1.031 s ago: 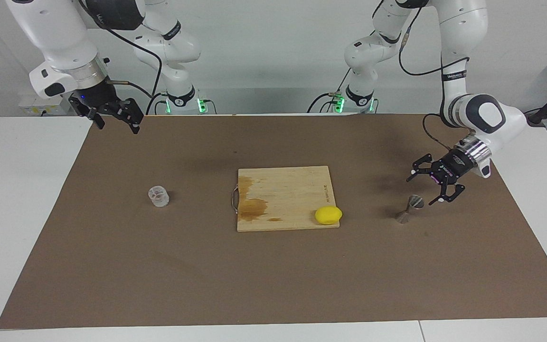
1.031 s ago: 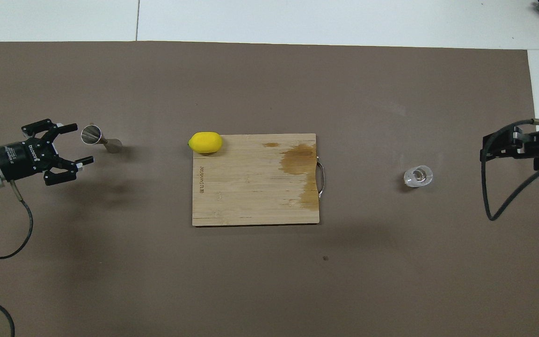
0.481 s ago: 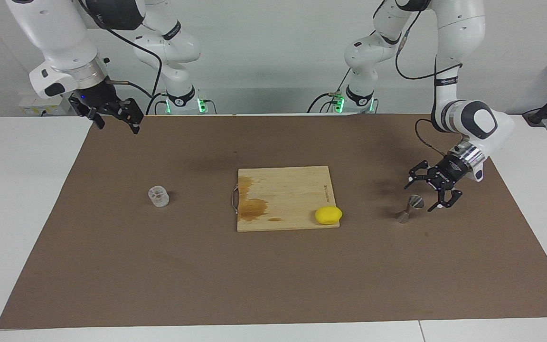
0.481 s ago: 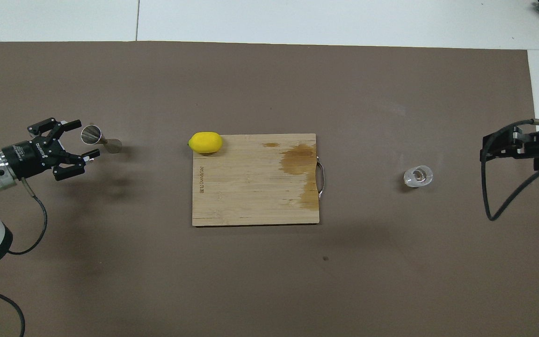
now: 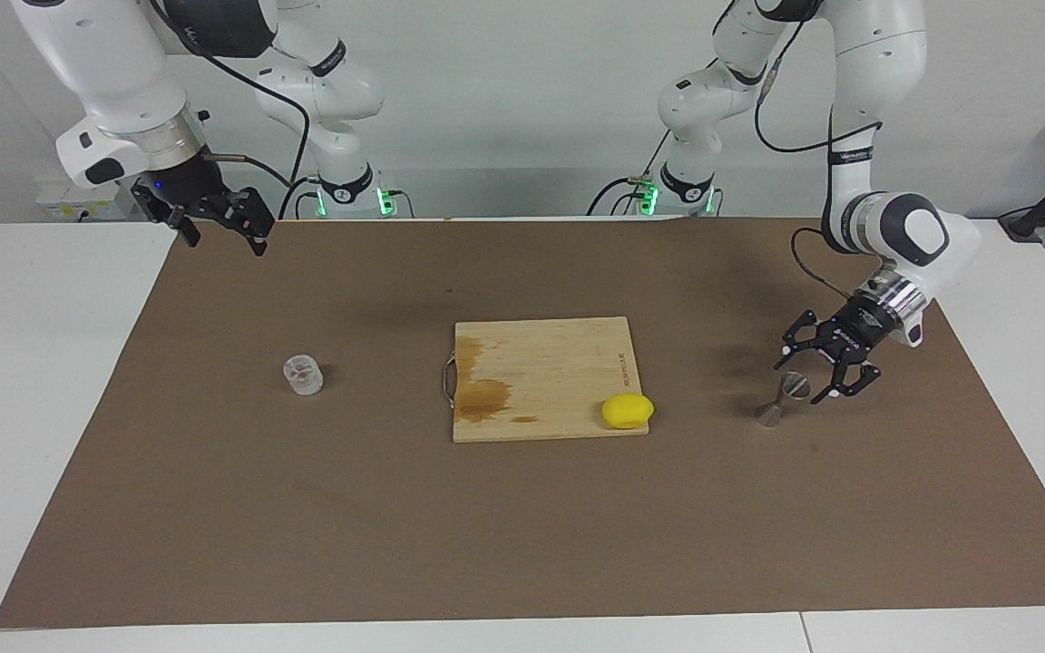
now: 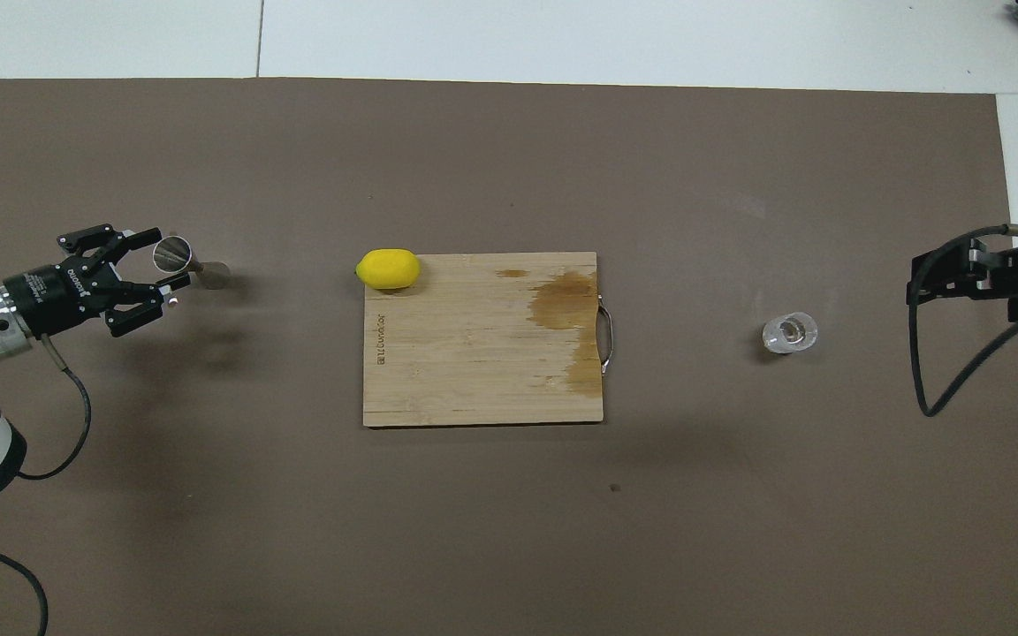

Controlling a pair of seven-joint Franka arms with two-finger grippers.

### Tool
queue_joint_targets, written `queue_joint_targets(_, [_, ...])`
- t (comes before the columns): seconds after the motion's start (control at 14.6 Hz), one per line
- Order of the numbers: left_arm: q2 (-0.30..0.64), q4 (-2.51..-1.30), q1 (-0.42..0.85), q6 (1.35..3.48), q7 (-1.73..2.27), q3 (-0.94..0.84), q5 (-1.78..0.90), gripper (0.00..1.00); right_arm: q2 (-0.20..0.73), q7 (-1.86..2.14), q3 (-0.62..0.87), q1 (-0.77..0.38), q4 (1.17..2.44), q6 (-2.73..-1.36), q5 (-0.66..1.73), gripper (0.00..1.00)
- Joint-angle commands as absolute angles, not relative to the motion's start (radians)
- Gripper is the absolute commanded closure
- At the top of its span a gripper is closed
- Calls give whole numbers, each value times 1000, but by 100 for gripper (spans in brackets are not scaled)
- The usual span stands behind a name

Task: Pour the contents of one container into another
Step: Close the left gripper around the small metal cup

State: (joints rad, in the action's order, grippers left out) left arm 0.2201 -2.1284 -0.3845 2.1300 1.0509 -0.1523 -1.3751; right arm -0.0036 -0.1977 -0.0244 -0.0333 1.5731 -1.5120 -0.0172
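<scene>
The silver hourglass jigger [image 5: 781, 399] stands upright on the brown mat toward the left arm's end of the table; it also shows in the overhead view [image 6: 213, 276]. My left gripper [image 5: 802, 374] is open, low over the mat, with one finger on each side of the jigger's upper cone [image 6: 164, 259]; I see no grip on it. The small clear glass cup [image 5: 303, 374] stands on the mat toward the right arm's end [image 6: 790, 333]. My right gripper [image 5: 225, 243] is open and empty, raised over the mat's edge at the right arm's end, and waits there.
A wooden cutting board [image 5: 545, 363] with a dark stain and a metal handle lies mid-table [image 6: 474, 353]. A yellow lemon [image 5: 627, 411] rests on the board's corner that is toward the jigger and farther from the robots [image 6: 388, 268]. The brown mat [image 5: 522, 544] covers the table.
My left gripper has moved down and toward the jigger, so its open fingers now flank the upper cone. The jigger, cup and right arm have not moved.
</scene>
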Motion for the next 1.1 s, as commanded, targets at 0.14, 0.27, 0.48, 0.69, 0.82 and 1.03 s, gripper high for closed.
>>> queue_joint_targets(0.14, [215, -2149, -374, 2163, 1049, -150, -1401, 24, -3, -186, -20, -31, 1575, -1517, -12, 3])
queue_joint_targets(0.27, [215, -2151, -374, 2166, 1049, -150, -1401, 25, -3, -186, -21, -31, 1575, -1517, -12, 3])
queue_joint_targets(0.48, [215, -2151, -374, 2166, 1049, -150, -1402, 42, -3, -186, -21, -31, 1575, -1517, -14, 3])
queue_joint_targets(0.69, [215, -2151, -373, 2166, 1049, -150, -1411, 42, -3, -186, -21, -31, 1575, -1516, -14, 2])
queue_joint_targets(0.82, [215, -2151, -373, 2168, 1049, -150, -1414, 72, -3, -186, -21, -31, 1578, -1517, -12, 2])
queue_joint_targets(1.03, [215, -2151, -374, 2166, 1052, -150, -1414, 100, -5, -186, -20, -32, 1578, -1517, -14, 2])
